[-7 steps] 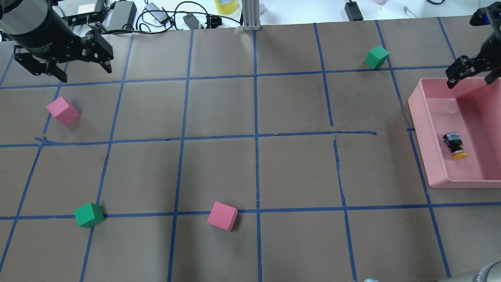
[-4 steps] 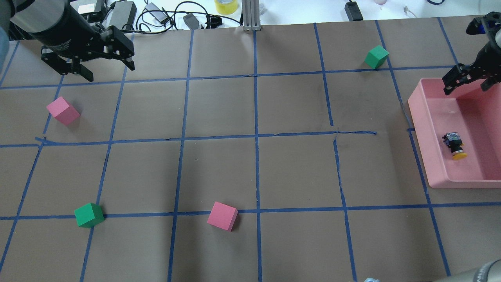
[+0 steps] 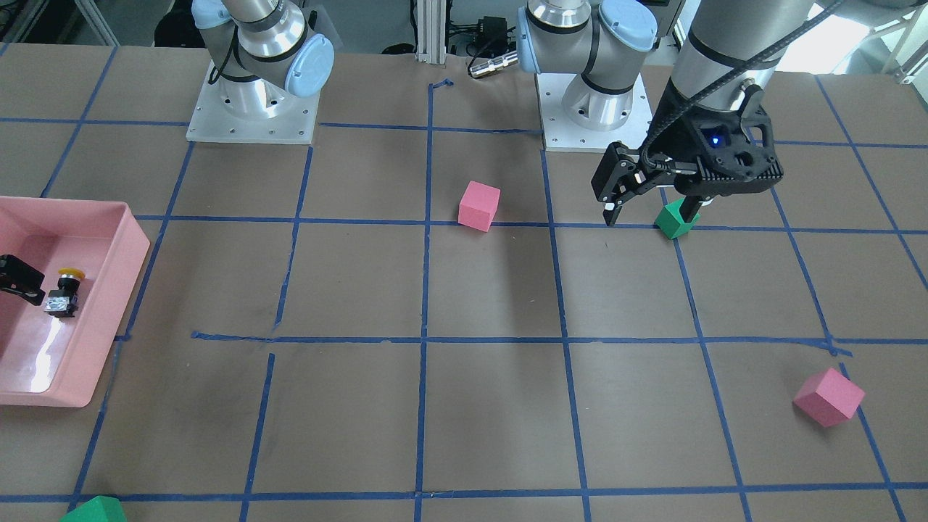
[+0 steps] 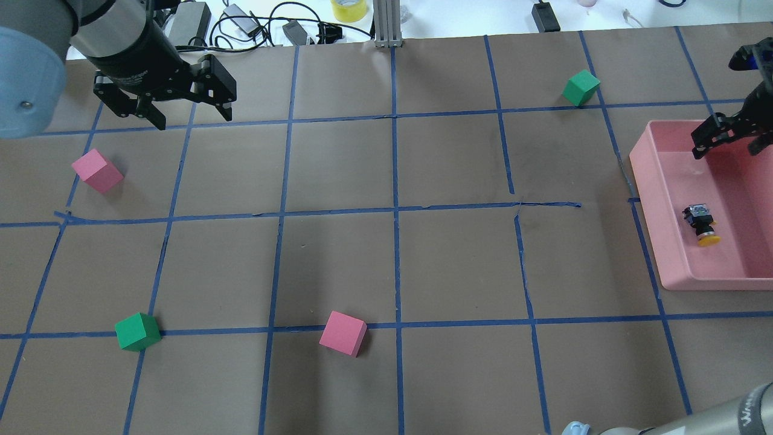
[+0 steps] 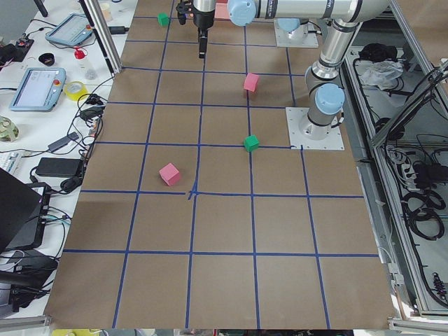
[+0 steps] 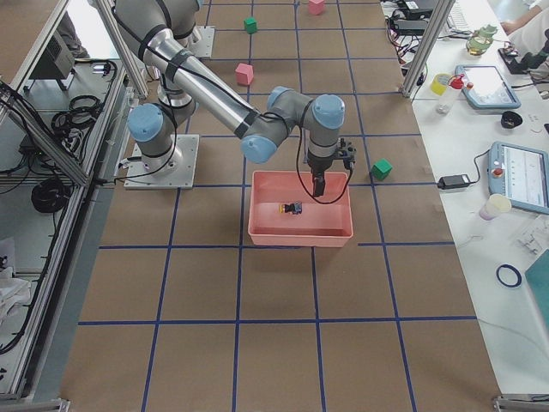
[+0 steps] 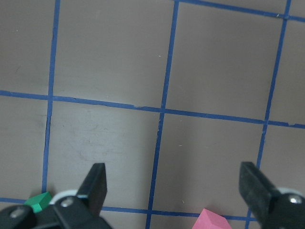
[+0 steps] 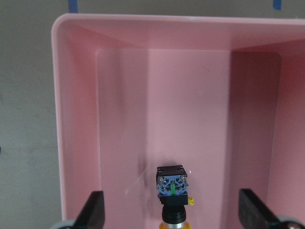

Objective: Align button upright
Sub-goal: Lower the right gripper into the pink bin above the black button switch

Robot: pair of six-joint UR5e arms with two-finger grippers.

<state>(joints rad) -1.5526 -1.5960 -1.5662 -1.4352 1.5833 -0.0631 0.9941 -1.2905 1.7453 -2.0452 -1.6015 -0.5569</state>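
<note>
Right wrist-mounted view shows the small yellow-capped black push-button switch lying on its side on the floor of the shallow pink plastic tray. It sits below the right pincer, centred between its fingers. That pincer's jaws are wide apart and hold nothing. The left pincer, equally wide and empty, hangs over bare desk, well apart from the tray. The risk, as I judge it: closing on the round cap could make the switch roll or squirt along the slick floor — or a finger could clip the tray wall.
</note>
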